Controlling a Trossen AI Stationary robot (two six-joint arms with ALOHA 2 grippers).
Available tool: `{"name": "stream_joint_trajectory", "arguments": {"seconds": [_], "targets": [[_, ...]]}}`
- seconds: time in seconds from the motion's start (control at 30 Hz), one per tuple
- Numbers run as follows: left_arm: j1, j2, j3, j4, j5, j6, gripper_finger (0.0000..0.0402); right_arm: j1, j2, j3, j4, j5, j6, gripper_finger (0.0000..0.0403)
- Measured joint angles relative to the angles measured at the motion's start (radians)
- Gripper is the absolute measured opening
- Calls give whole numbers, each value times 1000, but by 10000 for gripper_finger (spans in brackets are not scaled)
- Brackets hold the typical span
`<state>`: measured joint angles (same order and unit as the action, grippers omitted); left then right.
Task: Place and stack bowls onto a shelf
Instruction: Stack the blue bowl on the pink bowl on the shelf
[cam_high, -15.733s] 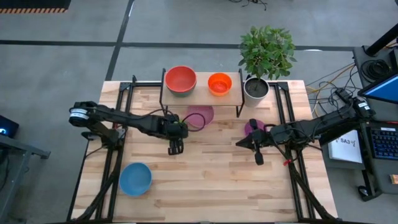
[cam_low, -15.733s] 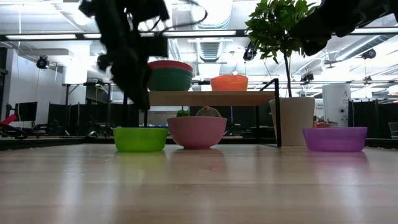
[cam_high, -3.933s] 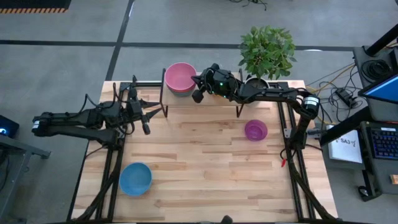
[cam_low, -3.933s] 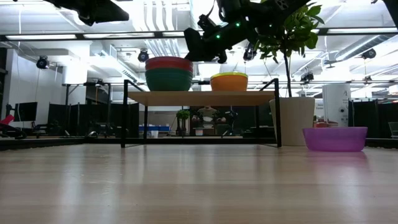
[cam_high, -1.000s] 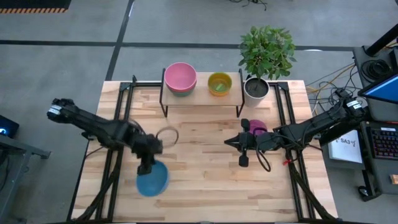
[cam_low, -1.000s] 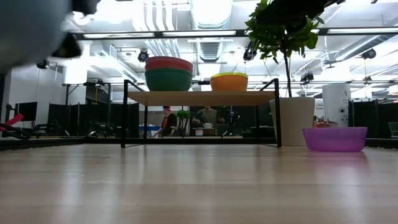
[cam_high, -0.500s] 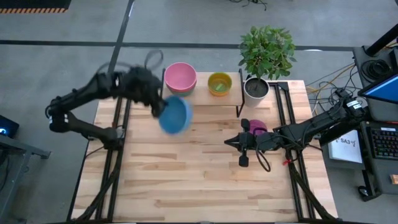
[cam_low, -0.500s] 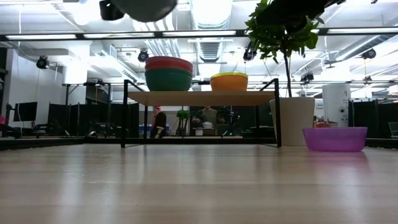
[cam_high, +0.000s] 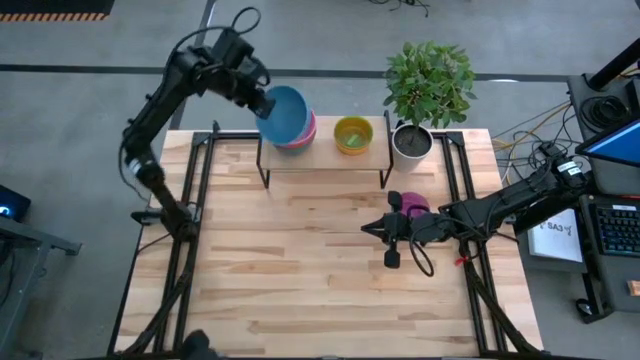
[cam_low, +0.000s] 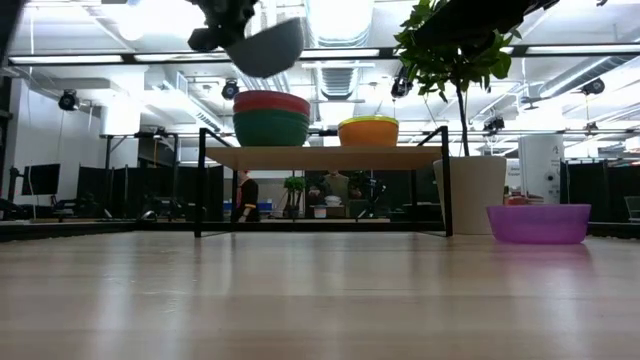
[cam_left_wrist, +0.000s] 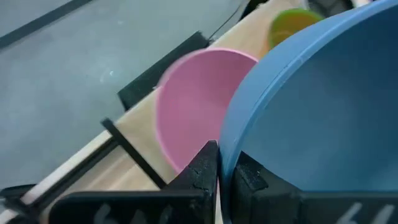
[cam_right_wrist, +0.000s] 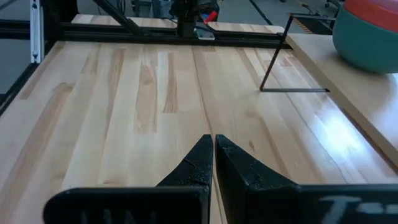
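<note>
My left gripper (cam_high: 262, 100) is shut on a blue bowl (cam_high: 284, 113), which hangs tilted over the pink bowl (cam_high: 305, 133). The pink bowl tops a stack at the left end of the shelf (cam_high: 325, 142); the low view shows red on teal (cam_low: 271, 118) under it. A lime green bowl (cam_high: 353, 133) sits right of the stack, in an orange bowl (cam_low: 368, 131). The purple bowl (cam_high: 414, 205) rests on the table at the right. Beside it my right gripper (cam_high: 368, 229) hovers shut and empty. My left gripper pinches the blue bowl's rim (cam_left_wrist: 225, 149) between its two fingers, one finger inside the bowl and one outside. The bowl is lifted clear and tilted, just above the pink bowl (cam_left_wrist: 193, 106) on the shelf.
A white pot with a leafy plant (cam_high: 412, 143) stands at the shelf's right end. Black frame rails (cam_high: 195, 190) run along both table sides. The light wooden tabletop (cam_high: 320, 290) lies in front of the shelf.
My left gripper has carried the blue bowl from low over the table's near left, up and toward the far edge, to above the pink bowl on the shelf. The bowl has been lifted clear and stays tilted in the hold.
</note>
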<state>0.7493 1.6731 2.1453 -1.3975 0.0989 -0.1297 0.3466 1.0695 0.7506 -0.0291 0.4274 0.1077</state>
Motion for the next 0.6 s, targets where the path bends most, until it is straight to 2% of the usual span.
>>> {"name": "stream_joint_trajectory", "arguments": {"seconds": [0.2,0.43,0.6], "targets": [[42,156,209,-127,1,50,0,0,0,0,-6,0,0,9],[75,162,125,-117,18,69,0,0,0,0,-20,0,4,9],[78,163,117,-93,15,68,0,0,0,0,-20,0,4,9]]}}
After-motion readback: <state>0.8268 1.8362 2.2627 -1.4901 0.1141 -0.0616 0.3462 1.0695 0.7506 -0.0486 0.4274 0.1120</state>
